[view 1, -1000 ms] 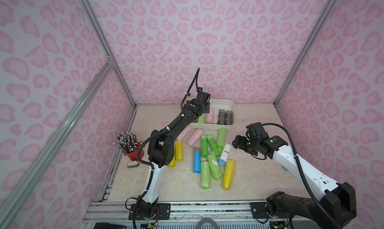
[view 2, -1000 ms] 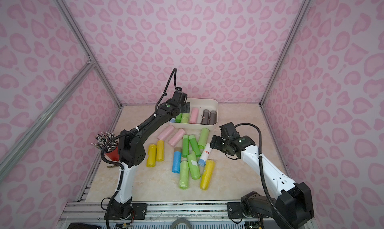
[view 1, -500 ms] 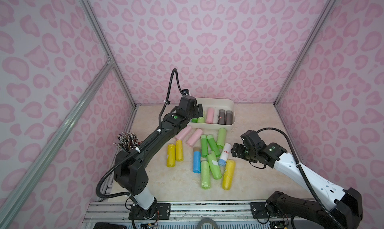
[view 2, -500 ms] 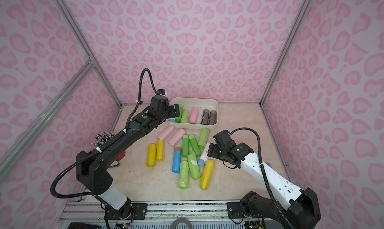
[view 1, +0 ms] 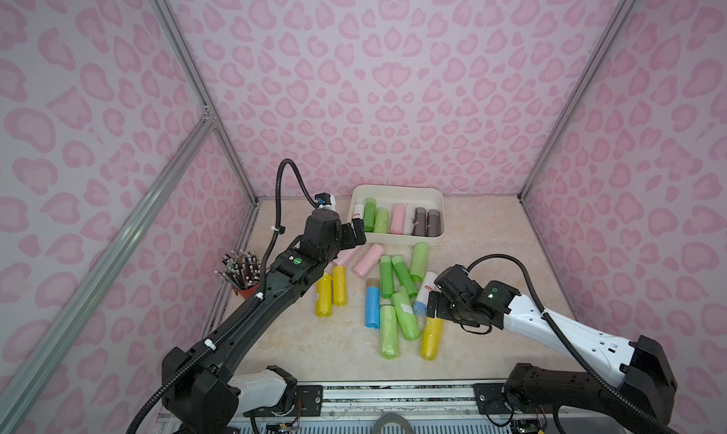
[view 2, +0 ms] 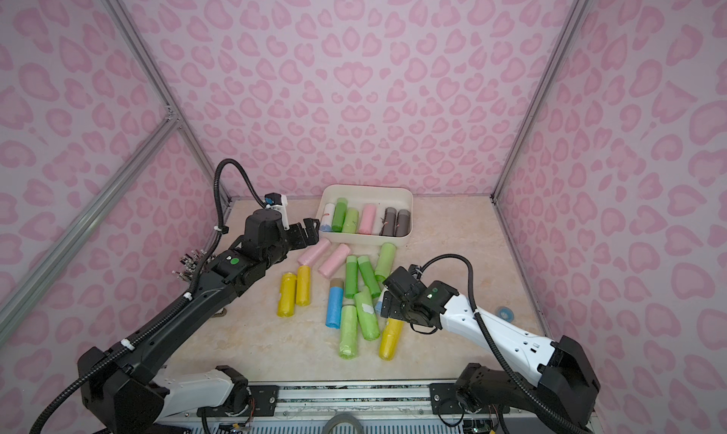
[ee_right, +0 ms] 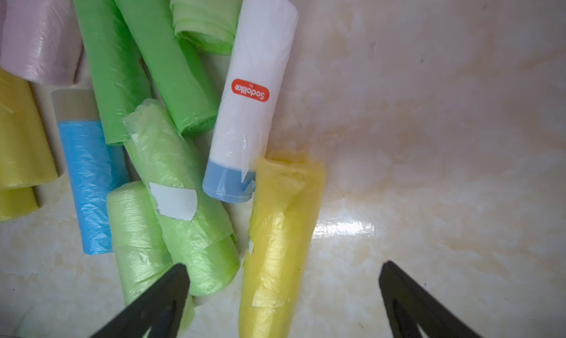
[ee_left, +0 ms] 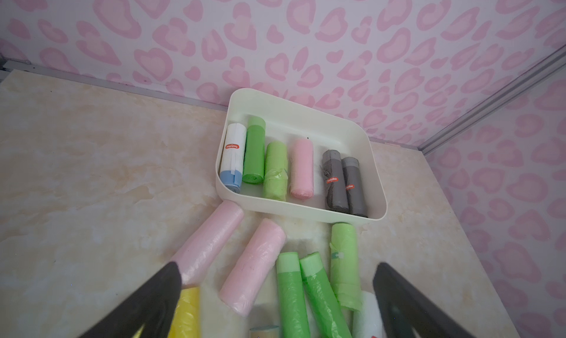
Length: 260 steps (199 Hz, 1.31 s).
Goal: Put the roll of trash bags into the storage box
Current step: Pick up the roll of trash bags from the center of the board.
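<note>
Shows storage box (view 1: 397, 195) far on worktop (view 1: 491, 235) with six rolls (ee_left: 301, 168): white, greens, pink, greys. Yellow roll (ee_right: 281, 229) near, under wide empty right claw (ee_right: 283, 267); left claw (ee_left: 277, 268) wide too. Blue disc (view 2: 504, 313) in a top view only.

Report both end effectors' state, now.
Left end effector: open, holding nothing.
Right end effector: open, empty, over a yellow roll.

Left pincer (ee_left: 277, 269), right pincer (ee_right: 284, 266): both agape
</note>
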{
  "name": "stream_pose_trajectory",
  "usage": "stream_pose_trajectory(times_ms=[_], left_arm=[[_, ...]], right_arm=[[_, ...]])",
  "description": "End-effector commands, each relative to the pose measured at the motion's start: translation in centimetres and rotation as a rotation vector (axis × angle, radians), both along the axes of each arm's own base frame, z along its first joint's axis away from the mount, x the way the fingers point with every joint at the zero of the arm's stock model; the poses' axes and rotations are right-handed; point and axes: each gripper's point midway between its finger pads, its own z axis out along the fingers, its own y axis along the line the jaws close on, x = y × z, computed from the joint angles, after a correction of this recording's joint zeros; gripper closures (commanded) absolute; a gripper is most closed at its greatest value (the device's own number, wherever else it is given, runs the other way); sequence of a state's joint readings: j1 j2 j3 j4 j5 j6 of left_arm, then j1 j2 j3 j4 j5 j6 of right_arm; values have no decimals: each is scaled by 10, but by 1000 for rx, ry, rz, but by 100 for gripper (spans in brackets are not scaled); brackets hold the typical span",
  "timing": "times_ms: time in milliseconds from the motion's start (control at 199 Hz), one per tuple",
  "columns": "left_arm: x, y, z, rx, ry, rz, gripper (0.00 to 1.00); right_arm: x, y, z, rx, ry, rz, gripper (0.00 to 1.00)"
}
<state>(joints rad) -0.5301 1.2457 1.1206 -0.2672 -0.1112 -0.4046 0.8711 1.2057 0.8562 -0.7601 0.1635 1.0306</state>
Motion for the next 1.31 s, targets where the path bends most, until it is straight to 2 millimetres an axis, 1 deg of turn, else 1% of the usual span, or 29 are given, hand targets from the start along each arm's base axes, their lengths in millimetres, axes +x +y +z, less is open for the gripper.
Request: stream_pose_trajectory(times_ms=[0, 106, 161, 211, 216, 242, 503, 680, 861, 1002, 1128, 1233, 1304], left_arm=[[-6, -2, 6, -65, -23, -26, 0], [-13, 0, 4, -82, -22, -37, 0], [-16, 0, 3, -87, -20, -40, 0], [-18, 1, 1, -90, -18, -43, 0], [-19, 1, 1, -90, -17, -43, 0], [-20, 1, 0, -91, -16, -46, 0], [-22, 2, -12, -101, 3, -46, 0], [-22, 0, -21, -100, 30, -53, 0], [-23, 0, -28, -105, 48, -50, 0], [-25, 0, -34, -108, 60, -50, 0], [-25, -1, -36, -107, 69, -53, 0], [-25, -2, -36, -112, 71, -58, 0], [-26, -4, -38, -117, 76, -64, 0]], right_arm=[[-2, 2, -11, 2, 18, -42, 10], [-4, 12, -22, 42, 33, -50, 12], [-5, 13, -28, 47, 48, -61, 13], [-6, 14, -29, 51, 53, -68, 13], [-7, 13, -36, 28, 71, -71, 13], [-8, 13, -40, 20, 82, -76, 13], [-12, 19, -64, 4, 150, -90, 14], [-13, 26, -76, 6, 182, -86, 14], [-16, 24, -84, -6, 200, -102, 17], [-15, 24, -84, -7, 198, -102, 27], [-14, 24, -83, -3, 191, -104, 40], [-14, 24, -81, 2, 184, -103, 43], [-12, 25, -77, 11, 174, -99, 50]])
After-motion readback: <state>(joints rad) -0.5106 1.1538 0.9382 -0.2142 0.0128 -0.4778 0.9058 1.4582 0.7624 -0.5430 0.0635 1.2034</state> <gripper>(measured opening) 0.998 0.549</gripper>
